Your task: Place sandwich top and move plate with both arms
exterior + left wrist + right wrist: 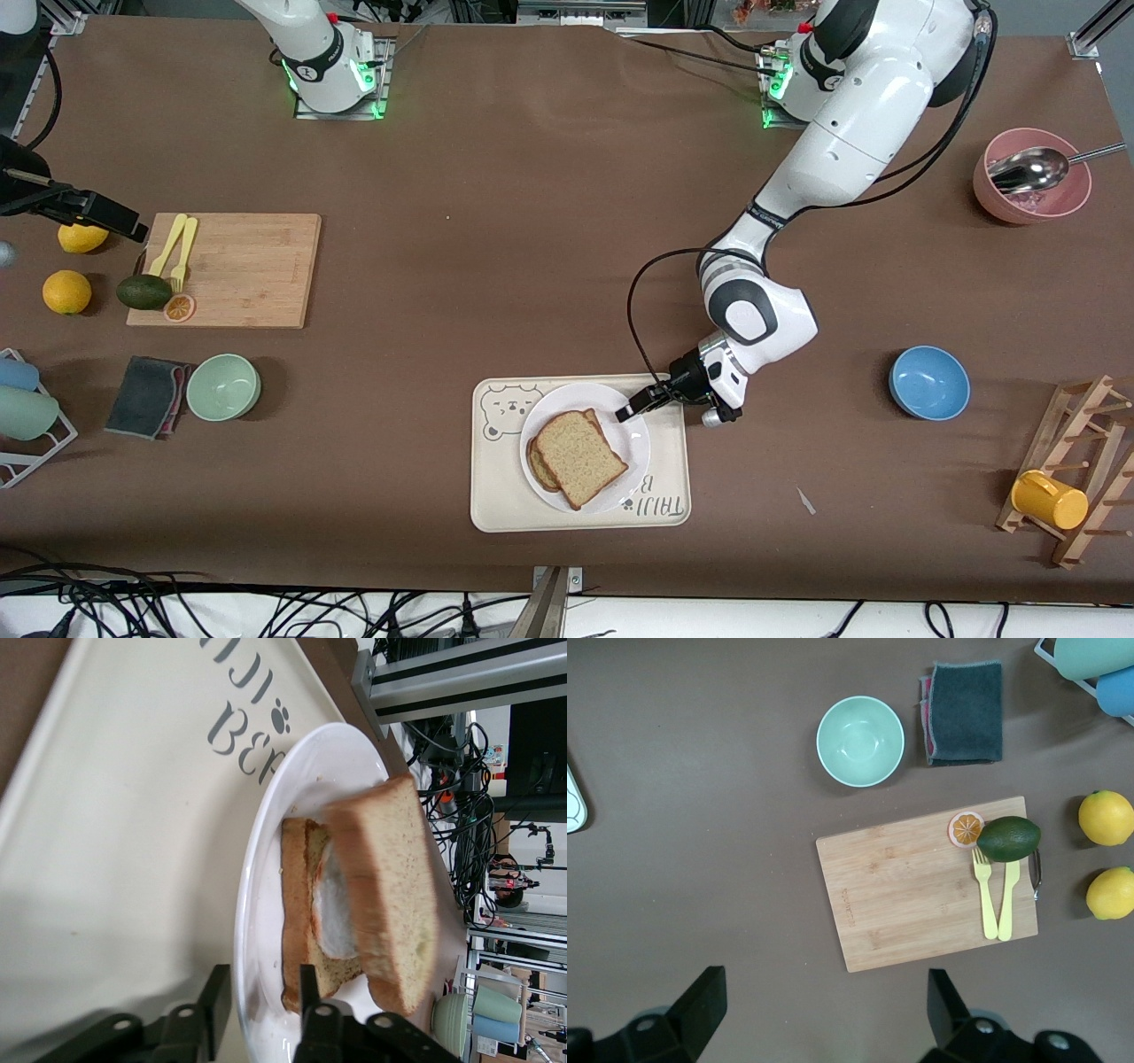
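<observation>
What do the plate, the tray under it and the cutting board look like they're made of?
The plate looks like glazed ceramic or melamine: glossy white. The tray seems matte plastic: cream, printed bear and lettering. The cutting board looks like bamboo or wood, with visible grain.

A brown table (532, 221) carries a tray (496, 505), cutting board (248, 266), three bowls, lemons, cloth and racks.

The whole counter (532, 221) is seen from high up, facing the robot bases. The plate (266, 904) is seen super close and low by the left wrist view, also caught from the front. The cutting board (926, 881) is looked straight down on from well above by the right wrist view, shared with the front too.
</observation>
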### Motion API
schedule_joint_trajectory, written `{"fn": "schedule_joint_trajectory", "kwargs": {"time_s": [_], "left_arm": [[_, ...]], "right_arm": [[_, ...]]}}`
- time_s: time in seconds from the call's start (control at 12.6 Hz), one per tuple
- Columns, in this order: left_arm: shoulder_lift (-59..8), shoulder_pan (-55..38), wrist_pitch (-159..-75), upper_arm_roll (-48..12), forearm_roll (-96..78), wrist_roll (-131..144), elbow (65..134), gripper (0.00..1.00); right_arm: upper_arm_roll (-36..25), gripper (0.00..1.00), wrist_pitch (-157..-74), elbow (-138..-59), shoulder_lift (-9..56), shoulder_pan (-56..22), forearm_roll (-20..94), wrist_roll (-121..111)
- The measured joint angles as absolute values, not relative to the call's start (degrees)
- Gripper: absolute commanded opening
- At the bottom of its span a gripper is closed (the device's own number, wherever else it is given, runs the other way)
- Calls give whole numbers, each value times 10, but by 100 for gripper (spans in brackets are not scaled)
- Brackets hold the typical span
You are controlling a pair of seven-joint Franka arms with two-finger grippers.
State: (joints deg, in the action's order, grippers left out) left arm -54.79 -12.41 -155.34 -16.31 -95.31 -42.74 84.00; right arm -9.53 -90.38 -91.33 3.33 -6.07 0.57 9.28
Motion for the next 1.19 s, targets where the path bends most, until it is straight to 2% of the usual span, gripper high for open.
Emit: {"fn": "schedule_joint_trajectory", "kwargs": {"time_s": [0.24, 0.48, 0.95, 1.19], "left_arm": [[-542, -121, -1553, -163, -953, -427, 839, 99], [-505, -120, -1553, -163, -953, -427, 878, 99], [-336, -120, -1556, -167, -949, -410, 1059, 99], [-261, -103, -1558, -167, -884, -406, 1157, 99]], "right_arm": [[-96, 100, -909, -914, 34, -61, 6, 93], [-96, 100, -921, -919, 34, -61, 6, 93], [-96, 100, -930, -922, 34, -61, 6, 52], [-92, 100, -931, -922, 34, -61, 6, 34]]}}
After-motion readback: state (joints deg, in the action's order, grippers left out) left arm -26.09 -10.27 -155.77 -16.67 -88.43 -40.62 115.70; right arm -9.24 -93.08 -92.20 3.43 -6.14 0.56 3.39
